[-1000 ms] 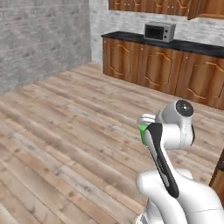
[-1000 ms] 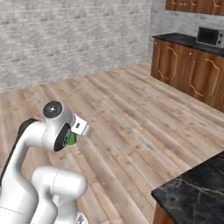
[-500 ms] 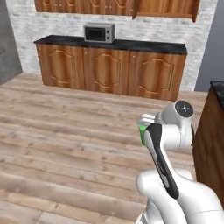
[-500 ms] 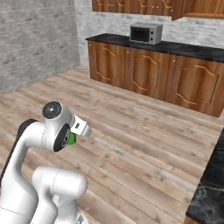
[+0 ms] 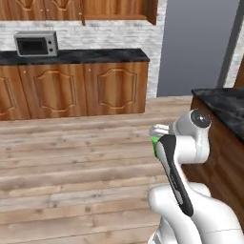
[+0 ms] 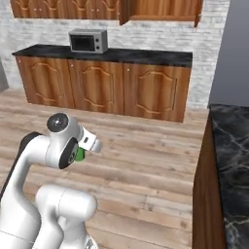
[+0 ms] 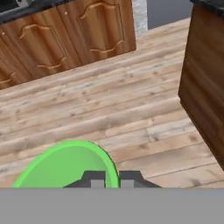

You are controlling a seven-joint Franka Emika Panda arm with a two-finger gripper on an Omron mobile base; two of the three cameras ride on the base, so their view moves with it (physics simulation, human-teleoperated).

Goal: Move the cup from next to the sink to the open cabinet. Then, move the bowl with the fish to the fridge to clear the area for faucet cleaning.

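The two-finger gripper [image 7: 112, 178] has its dark tips pinched narrow on the rim of one small bright green tumbler-shaped cup [image 7: 68, 165], carried tucked against the white arm above the plank floor [image 7: 131, 105]. Beyond stand three reddish-brown wooden base cabinet doors [image 6: 104, 87], one grey microwave [image 6: 88, 41] on their black counter.

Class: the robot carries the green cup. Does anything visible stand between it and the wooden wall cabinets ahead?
Yes. The lower counter with the microwave stands below the wall cabinets; bare wood floor lies before it. The gripper holds the cup.
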